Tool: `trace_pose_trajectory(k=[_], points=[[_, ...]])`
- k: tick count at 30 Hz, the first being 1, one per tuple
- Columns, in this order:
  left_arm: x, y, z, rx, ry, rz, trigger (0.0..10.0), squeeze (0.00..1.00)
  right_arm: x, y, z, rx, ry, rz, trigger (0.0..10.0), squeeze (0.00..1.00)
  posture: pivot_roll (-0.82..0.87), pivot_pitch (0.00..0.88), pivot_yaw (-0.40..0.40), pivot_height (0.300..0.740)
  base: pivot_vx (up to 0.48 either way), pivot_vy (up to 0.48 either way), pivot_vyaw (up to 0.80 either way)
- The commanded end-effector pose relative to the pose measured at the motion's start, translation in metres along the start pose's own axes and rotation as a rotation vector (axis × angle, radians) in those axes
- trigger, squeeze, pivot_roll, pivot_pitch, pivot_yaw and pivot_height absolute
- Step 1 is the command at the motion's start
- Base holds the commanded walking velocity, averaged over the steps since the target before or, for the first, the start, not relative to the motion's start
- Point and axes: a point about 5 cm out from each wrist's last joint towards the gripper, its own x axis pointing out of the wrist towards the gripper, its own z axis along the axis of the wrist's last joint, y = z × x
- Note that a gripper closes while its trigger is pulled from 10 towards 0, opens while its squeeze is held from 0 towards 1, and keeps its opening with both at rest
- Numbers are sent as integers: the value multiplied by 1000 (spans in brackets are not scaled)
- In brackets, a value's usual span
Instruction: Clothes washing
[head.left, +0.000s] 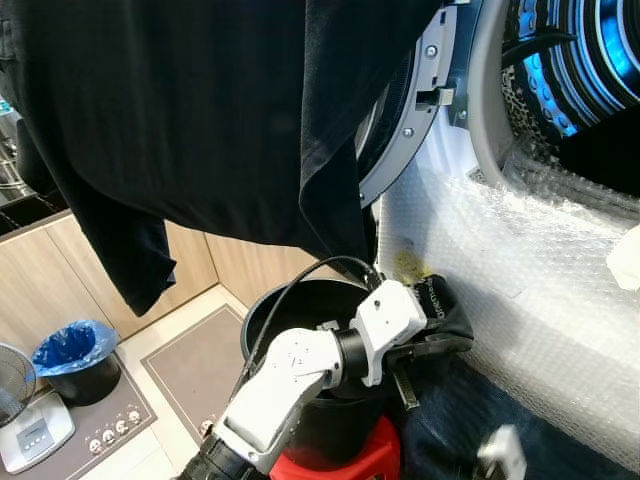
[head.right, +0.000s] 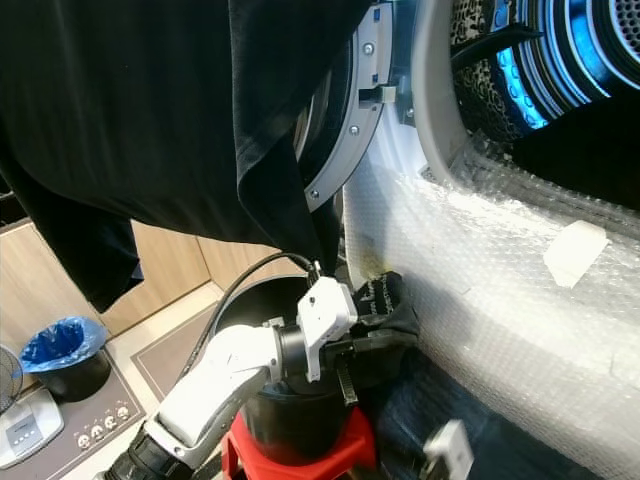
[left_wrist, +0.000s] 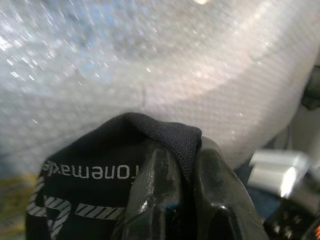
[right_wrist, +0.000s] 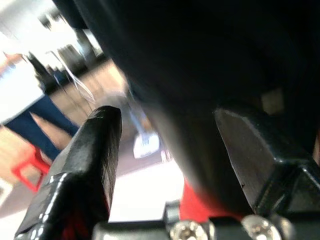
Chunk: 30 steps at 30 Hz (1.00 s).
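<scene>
Home kitchen doubling as laundry corner. Front-loading washing machine with open round door, blue-lit drum, body wrapped in bubble wrap. Light wood cabinet fronts. Black bin lined with blue bag on pale tiled floor. Black laundry bucket on red stool. White kitchen scale.

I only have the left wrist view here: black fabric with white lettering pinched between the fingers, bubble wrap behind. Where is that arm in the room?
Observer: The left gripper holds the dark garment beside a black bucket, low against the bubble wrap on the washer front.
Operator: Is the washer open?
Observer: Yes, the door is swung open and the drum glows blue.
Operator: Anything overhead?
Observer: A large black shirt hangs across the upper part of the head views.
</scene>
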Motion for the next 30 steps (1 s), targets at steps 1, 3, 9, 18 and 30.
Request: trace_pose_trajectory(k=[1, 3, 9, 18, 30], points=[[3, 4, 11, 37, -32, 7, 10000, 0, 1, 9, 5, 22, -28, 28, 10000, 0, -133, 0, 60, 740, 0, 0, 0], [3, 8, 9, 47, -20, 33, 10000, 0, 3, 22, 16, 58, -69, 49, 10000, 0, -133, 0, 58, 740, 0, 0, 0], [4, 15, 8, 54, -10, 90, 10000, 0, 8, 45, 37, 50, -146, 29, 10000, 1000, -143, 0, 61, 740, 0, 0, 0], [11, 22, 11, 55, -18, 142, 10000, 0, 20, 42, 30, -64, -79, -228, 10000, 122, -149, 0, 62, 740, 0, 0, 0], [16, 26, 15, 23, -44, 179, 10000, 0, 24, 13, 31, -69, -177, -612, 10000, 0, -143, 0, 60, 740, 0, 0, 0]])
